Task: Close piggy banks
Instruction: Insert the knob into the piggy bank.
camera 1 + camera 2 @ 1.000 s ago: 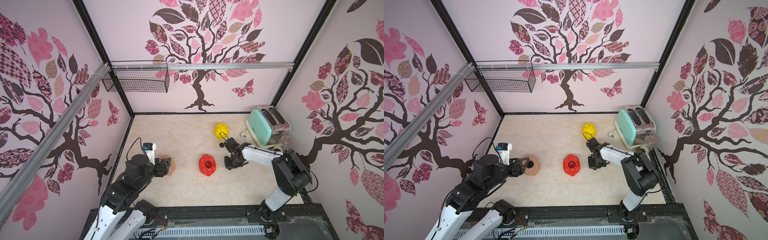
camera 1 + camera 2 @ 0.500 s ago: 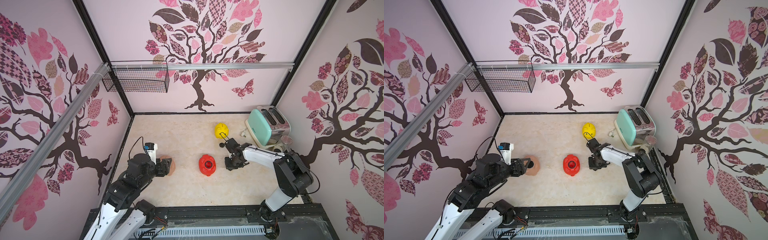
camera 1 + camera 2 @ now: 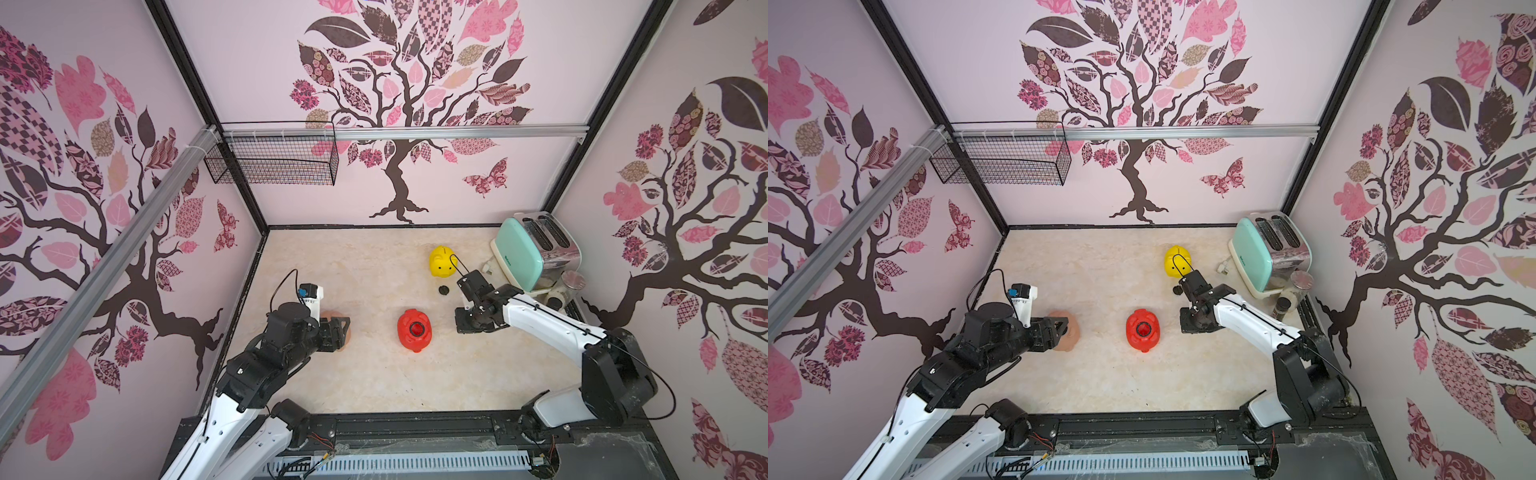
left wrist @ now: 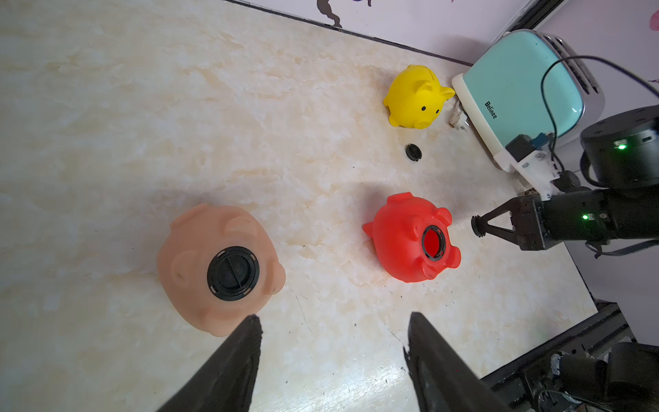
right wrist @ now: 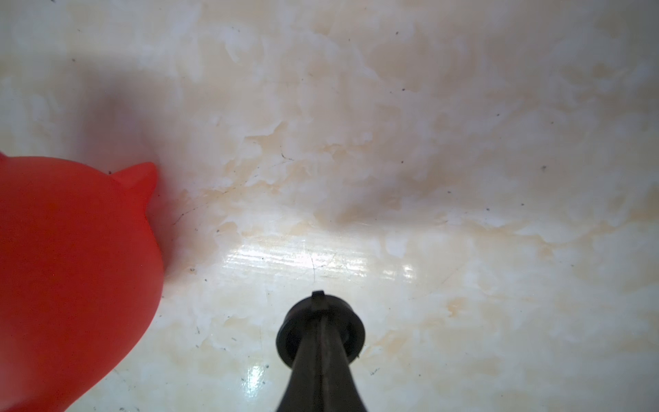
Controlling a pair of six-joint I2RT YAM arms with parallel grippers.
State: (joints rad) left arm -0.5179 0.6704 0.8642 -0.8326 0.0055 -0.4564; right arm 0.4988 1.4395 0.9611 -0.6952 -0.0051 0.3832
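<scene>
On table (image 3: 374, 374): left pig (image 3: 1073, 337); centre pig (image 3: 413, 330) to its right; rear pig (image 3: 442, 262) beside toaster (image 3: 528, 253); loose plug (image 3: 444, 289) just before that pig.

— What surrounds the cell?
— You're looking at pale pink walls (image 3: 257, 62), with a dark tree decal (image 3: 399, 174) centred on the back one, upper middle of the frame.
— And lower down?
— You've got a cream marbled floor (image 3: 353, 257), glossy. A black wire basket (image 3: 274, 160) hangs from a silver rail (image 3: 457, 132) at upper left. A mint toaster (image 3: 528, 253) sits at right.
</scene>
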